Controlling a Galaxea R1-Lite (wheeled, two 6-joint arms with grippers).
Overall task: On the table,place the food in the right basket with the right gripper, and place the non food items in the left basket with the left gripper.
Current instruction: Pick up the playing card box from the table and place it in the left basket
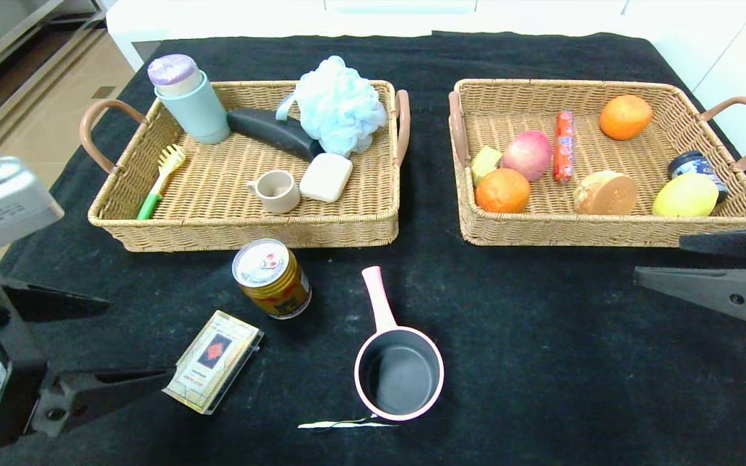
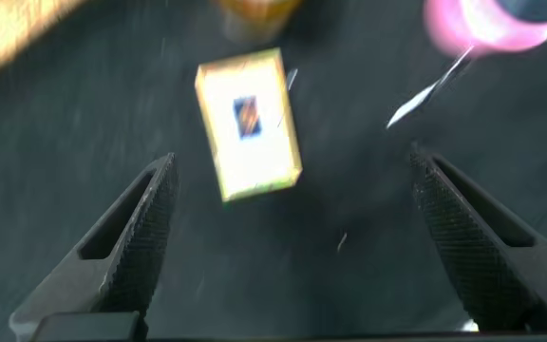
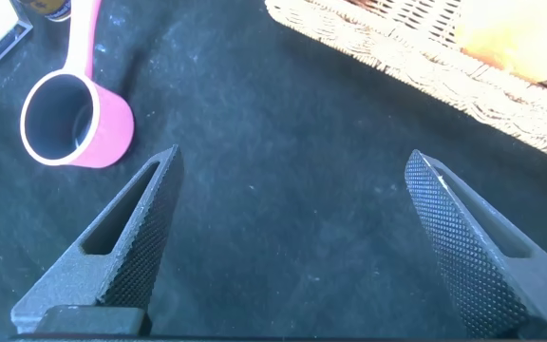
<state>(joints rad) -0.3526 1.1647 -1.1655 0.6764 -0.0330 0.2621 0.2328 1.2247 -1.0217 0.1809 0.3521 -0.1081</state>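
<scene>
Your left gripper (image 2: 292, 237) is hovering with its jaws spread wide and empty, and the card box (image 2: 249, 123) is lying just ahead of them, near the tabletop's front left corner, its long axis slanting across their line. The gold can (image 1: 272, 270) and pink saucepan (image 1: 399, 369) are sitting beyond. Your right gripper (image 1: 710, 265) is waiting, jaws released, by the right basket (image 1: 606, 226).

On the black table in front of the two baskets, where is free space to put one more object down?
The widest bare cloth lies between the pink saucepan and the right claw, in front of the right basket. It is crowded at front left: gold can, card box and the open left claw sit close together. Both baskets are fairly full; the left basket has some bare floor at its middle.
</scene>
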